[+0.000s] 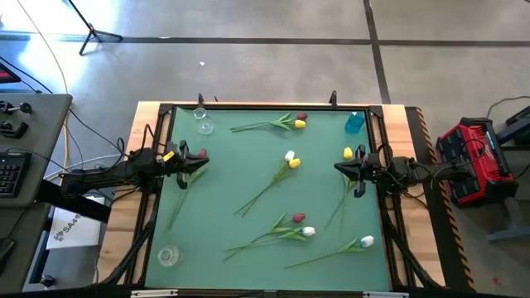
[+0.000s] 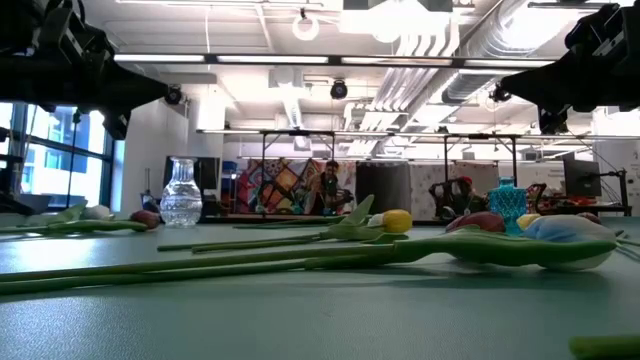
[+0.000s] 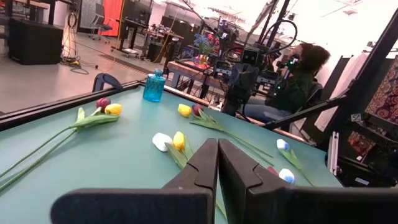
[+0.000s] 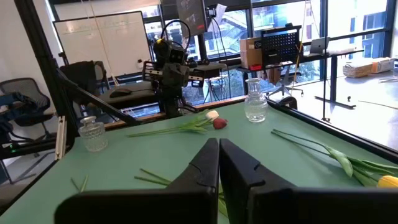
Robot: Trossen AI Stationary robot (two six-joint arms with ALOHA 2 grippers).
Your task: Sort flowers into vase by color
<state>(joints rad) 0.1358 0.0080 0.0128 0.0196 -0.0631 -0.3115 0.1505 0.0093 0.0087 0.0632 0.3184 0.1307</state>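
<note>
Several tulips lie flat on the green mat [image 1: 215, 207]. A dark red and a yellow one [image 1: 294, 122] are at the far side, a white and a yellow one [image 1: 290, 159] in the middle, and a dark red and a white one [image 1: 302, 225] with another white one [image 1: 367, 242] near the front. A dark red head [image 1: 203, 153] lies just beyond my left gripper [image 1: 201, 163], which is shut and held level above the mat. A yellow head [image 1: 348, 153] lies by my right gripper [image 1: 339, 168], also shut and level. A blue vase [image 1: 356, 122] stands far right, a clear vase [image 1: 203, 124] far left.
A low clear glass jar [image 1: 168, 255] stands at the near left corner. A dark raised frame [image 1: 273, 106] runs round the mat. A person [image 3: 298, 81] sits beyond the table's right side. The mat's centre left has open room.
</note>
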